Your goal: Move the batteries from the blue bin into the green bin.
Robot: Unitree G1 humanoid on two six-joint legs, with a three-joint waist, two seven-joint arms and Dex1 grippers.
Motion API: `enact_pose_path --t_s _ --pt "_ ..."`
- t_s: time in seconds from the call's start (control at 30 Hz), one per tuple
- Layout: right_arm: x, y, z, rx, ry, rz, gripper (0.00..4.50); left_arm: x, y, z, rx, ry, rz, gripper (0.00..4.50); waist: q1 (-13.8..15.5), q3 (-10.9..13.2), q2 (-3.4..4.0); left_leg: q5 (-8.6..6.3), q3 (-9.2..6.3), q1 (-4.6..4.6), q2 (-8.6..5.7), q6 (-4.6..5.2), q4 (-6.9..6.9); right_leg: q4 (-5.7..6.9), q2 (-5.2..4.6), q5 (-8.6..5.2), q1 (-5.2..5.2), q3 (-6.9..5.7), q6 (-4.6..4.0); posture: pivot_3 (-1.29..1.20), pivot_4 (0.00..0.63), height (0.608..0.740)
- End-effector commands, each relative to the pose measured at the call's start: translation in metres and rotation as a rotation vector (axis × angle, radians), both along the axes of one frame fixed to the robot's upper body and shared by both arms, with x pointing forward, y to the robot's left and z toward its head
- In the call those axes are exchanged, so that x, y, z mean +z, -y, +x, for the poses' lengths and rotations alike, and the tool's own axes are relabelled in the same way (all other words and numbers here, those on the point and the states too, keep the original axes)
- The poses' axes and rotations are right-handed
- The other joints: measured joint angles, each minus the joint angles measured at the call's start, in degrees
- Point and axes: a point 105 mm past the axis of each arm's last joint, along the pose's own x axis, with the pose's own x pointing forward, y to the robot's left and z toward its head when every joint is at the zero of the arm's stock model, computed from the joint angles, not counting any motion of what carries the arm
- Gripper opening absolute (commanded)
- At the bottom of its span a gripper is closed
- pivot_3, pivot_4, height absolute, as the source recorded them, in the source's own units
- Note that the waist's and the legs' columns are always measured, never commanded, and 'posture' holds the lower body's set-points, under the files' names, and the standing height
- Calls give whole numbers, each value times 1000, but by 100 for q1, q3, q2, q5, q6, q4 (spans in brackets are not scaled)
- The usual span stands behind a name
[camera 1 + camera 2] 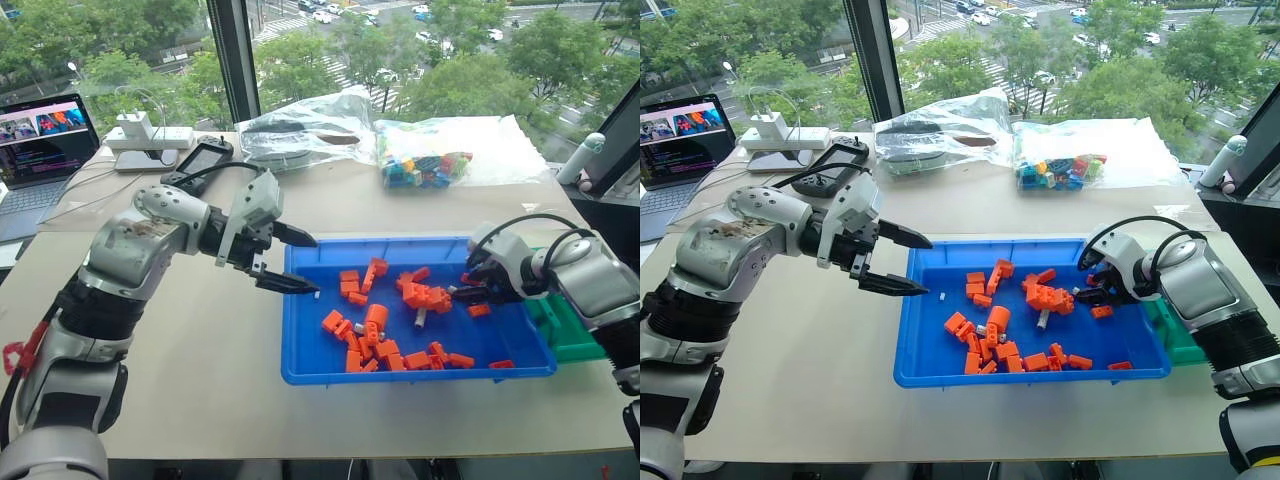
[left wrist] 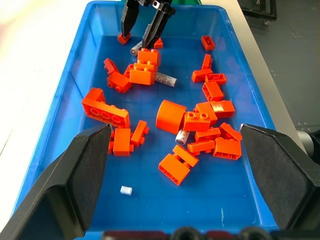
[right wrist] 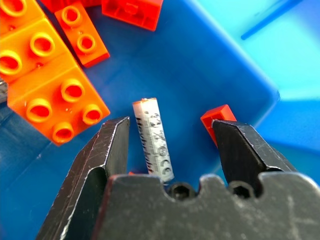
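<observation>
The blue bin (image 1: 300, 372) holds several orange bricks and slim silver batteries. One battery (image 3: 154, 140) lies on the bin floor between the fingers of my right gripper (image 3: 170, 127), which stand apart around it, open, at the bin's right end (image 1: 457, 292). A second battery (image 2: 165, 79) rests beside a brick stack, and a third battery (image 2: 182, 136) lies among bricks. My left gripper (image 1: 316, 266) hangs open above the bin's left edge, holding nothing. The green bin (image 1: 565, 330) sits against the blue bin's right side, partly hidden by my right arm.
A laptop (image 1: 40, 140), a white power strip (image 1: 150, 135) and a black controller (image 1: 200, 160) lie at the back left. Plastic bags, one with coloured bricks (image 1: 430, 165), sit behind the bin. A white bottle (image 1: 580, 160) stands at the far right.
</observation>
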Motion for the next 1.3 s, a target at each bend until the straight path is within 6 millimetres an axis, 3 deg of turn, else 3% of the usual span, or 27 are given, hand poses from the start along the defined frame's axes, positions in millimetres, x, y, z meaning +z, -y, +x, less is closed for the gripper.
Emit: enact_pose_path --t_s 0.03,0.17,0.27,0.33,0.37,0.43,0.57,0.67,0.77,0.9,1.0,1.13,1.17,1.3 --pt "-10 -4 -9 -14 -70 43 1426 10 -3 -2 -5 59 -7 4432 4 0 0 0 0 0 0 0 0 0 0 0 1 0 0 0 150 737" --pt "-5 -11 -11 -13 -65 57 274 9 -2 -1 -9 61 -7 4432 -1 0 0 0 -1 -1 -1 0 0 3 0 0 0 0 0 0 150 737" --pt "-2 -11 -11 -19 -53 56 272 10 -2 -1 -12 62 -8 4432 -5 0 0 0 -1 -1 -1 0 0 6 0 0 -2 0 0 0 150 737" --pt "21 -10 -5 -43 29 50 271 10 0 -1 -21 63 -10 4432 -6 0 0 0 -1 -1 0 0 0 6 0 0 -4 0 0 0 150 737" --pt "50 -14 -5 -43 97 84 271 11 2 -1 -31 63 -12 4432 -6 1 1 0 -1 -1 0 0 0 7 0 0 -5 1 0 0 150 737" --pt "89 -20 -13 -37 171 133 271 12 5 -1 -44 62 -15 4432 -12 10 16 0 2 -6 -1 0 0 9 -1 0 -12 5 0 0 150 737" --pt "131 -11 -36 -78 237 137 271 15 11 -2 -80 55 -34 4432 9 12 21 -1 -3 -5 1 1 -8 11 1 0 -11 -1 0 0 150 737" --pt "143 21 -51 -195 261 49 271 21 17 -4 -109 47 -61 4432 98 12 20 -2 -5 -8 -2 3 -10 9 -1 0 -5 -4 0 0 150 737" --pt "137 73 -64 -400 243 -79 271 31 24 -7 -145 33 -107 4432 167 12 19 -3 -1 -20 -5 6 -2 3 -5 3 -5 -3 6 0 150 737" --pt "117 111 -77 -560 187 -106 271 42 30 -7 -165 22 -179 4432 140 10 23 -4 7 -30 -5 7 14 3 -7 5 -10 4 10 0 150 737" --pt "96 113 -80 -592 145 -65 271 56 35 -10 -181 1 -251 4432 71 9 25 -4 9 -27 -3 6 12 8 -3 5 -14 11 9 0 150 737" --pt "73 113 -76 -623 128 -8 271 58 39 -9 -181 18 -241 4432 -13 8 27 -3 4 -24 -1 6 14 8 3 5 -10 13 9 0 150 737" --pt "71 116 -76 -633 134 -16 771 58 40 -8 -177 23 -237 4432 -13 8 27 -3 4 -23 -2 5 13 9 2 5 -10 14 9 0 150 737" --pt "71 119 -73 -653 164 -1 1863 60 39 -7 -171 38 -230 4432 -5 7 29 -2 4 -23 -3 4 14 9 2 5 -10 14 9 0 150 737"
